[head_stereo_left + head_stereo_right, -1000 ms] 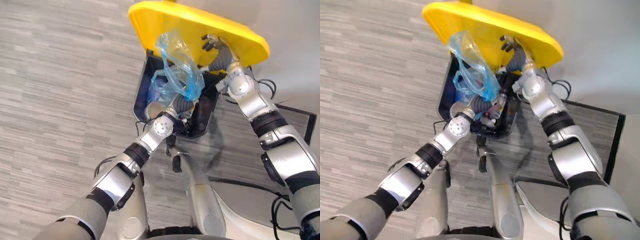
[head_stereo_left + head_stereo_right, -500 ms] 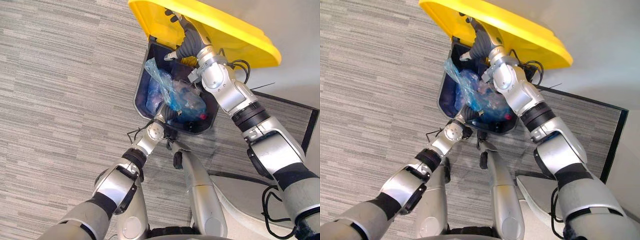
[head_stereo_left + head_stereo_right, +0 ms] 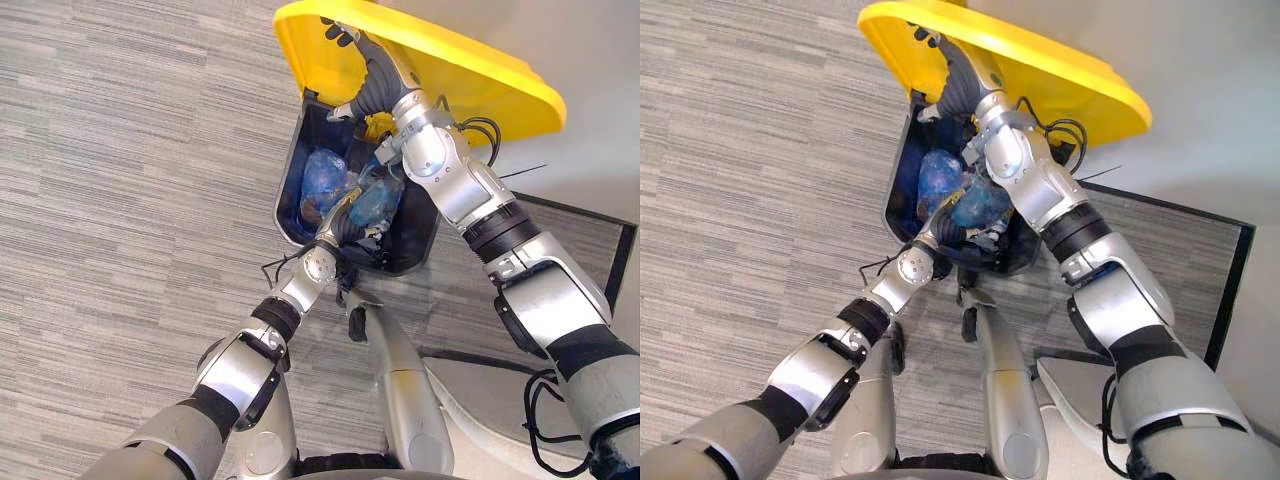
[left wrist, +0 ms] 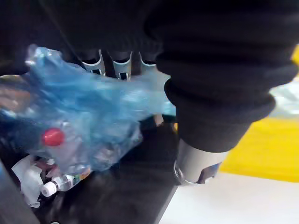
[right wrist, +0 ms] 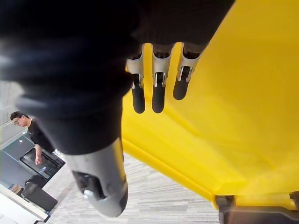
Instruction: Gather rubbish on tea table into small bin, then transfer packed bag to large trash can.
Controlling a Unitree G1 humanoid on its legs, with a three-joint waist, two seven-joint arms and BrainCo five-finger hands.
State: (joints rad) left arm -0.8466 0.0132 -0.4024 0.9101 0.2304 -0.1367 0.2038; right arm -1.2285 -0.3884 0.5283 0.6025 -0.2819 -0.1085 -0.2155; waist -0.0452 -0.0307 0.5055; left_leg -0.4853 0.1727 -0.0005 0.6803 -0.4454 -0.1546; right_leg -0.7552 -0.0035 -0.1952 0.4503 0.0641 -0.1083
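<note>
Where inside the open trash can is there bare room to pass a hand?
Inside the dark trash can, a bare strip runs along its right wall, beside the blue plastic bag. The left side and middle are crowded: the bag and the left hand meet there, under the yellow lid that the right hand props with straight fingers.

Flat plastic lid of the large trash can (image 3: pixel 480 72): you see plain bright yellow.
Deep plastic can body (image 3: pixel 296 190): dark, near black.
Crumpled thin plastic bag (image 4: pixel 93 107): translucent blue, with a red round bottle cap (image 4: pixel 53 136) showing through.
Carpet floor (image 3: pixel 120 200): grey, finely streaked.
</note>
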